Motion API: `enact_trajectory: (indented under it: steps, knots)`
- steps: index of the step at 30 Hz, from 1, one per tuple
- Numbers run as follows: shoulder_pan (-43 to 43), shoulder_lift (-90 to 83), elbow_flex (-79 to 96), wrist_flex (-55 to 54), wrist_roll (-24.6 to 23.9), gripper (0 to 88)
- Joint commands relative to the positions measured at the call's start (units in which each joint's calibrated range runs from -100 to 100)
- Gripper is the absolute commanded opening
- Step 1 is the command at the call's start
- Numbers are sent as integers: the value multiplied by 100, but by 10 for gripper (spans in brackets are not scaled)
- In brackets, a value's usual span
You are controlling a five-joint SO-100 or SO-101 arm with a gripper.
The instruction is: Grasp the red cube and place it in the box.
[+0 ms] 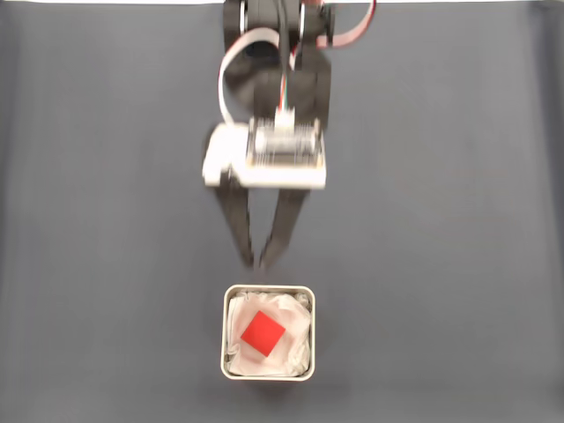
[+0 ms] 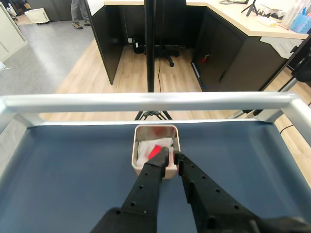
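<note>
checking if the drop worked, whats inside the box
The red cube lies inside the box on wrinkled white lining. The box's floor beneath the lining is covered.

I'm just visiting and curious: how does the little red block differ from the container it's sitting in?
The red cube is bright and solid; the box is pale-rimmed, open and lined with crinkled white material. The cube is far smaller, taking up only part of the box's inside. In the fixed view the cube sits turned like a diamond, while the box lies square to the picture. Both look square from above.
</note>
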Motion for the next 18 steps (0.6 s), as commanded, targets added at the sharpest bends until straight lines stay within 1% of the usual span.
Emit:
enact_trajectory:
  steps: [1, 7, 12, 15, 18]
  knots:
    - [-88, -1722, 1531, -120, 73, 0]
    - [-117, -4035, 4277, 134, 78, 0]
    - [-74, -5535, 6102, 847, 49, 0]
    - [-45, -6202, 6860, 1462, 49, 0]
    - [-53, -6522, 7170, 2175, 15, 0]
